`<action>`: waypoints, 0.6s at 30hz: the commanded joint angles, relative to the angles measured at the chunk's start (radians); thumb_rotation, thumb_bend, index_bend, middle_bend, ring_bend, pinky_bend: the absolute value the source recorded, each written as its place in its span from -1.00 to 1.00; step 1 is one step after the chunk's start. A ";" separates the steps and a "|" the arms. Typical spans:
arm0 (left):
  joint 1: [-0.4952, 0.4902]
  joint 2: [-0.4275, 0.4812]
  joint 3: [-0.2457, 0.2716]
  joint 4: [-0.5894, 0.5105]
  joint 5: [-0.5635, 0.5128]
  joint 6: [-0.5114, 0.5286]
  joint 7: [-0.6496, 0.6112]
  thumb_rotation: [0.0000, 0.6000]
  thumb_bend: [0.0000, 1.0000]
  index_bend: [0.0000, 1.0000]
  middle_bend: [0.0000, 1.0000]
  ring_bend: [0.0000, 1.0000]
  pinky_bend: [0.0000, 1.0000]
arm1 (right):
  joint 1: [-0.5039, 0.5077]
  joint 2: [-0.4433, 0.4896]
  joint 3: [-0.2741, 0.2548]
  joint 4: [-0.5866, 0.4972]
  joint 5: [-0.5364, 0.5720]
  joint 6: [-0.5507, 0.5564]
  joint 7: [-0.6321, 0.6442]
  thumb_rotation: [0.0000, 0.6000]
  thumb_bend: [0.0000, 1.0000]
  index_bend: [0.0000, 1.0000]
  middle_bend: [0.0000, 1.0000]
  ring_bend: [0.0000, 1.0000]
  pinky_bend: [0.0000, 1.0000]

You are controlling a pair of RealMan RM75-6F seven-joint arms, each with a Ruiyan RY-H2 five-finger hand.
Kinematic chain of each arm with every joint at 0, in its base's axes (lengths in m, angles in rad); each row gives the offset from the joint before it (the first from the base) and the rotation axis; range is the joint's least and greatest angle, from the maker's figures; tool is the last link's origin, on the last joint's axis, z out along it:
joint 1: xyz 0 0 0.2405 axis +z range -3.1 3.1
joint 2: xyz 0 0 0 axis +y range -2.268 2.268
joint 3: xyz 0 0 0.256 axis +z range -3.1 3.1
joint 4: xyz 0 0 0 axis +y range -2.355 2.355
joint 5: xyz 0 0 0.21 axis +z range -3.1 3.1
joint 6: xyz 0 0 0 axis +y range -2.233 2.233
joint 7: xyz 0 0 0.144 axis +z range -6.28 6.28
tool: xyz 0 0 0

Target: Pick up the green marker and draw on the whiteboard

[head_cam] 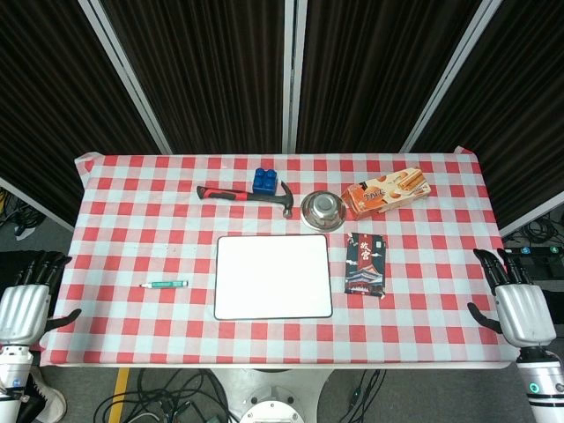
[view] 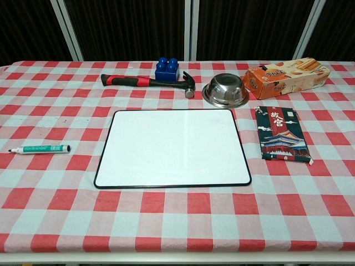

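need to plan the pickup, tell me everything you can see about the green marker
The green marker is a slim pen with a green labelled barrel, a dark tip pointing left and the other end pointing right. It lies flat on the checked tablecloth, left of the whiteboard and clear of it. Nothing else touches it.

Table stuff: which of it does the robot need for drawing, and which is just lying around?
Needed: green marker with white body; white rectangular whiteboard with black rim.

Lying about: red-and-black claw hammer; blue plastic brick; steel bowl; orange biscuit box; dark illustrated packet.
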 commanded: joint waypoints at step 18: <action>-0.128 -0.013 -0.091 -0.004 0.016 -0.071 0.048 1.00 -0.81 -0.47 -0.47 -0.40 0.16 | 0.006 0.030 0.037 -0.005 0.002 0.048 -0.030 1.00 -0.68 -0.90 -0.77 -0.94 -0.73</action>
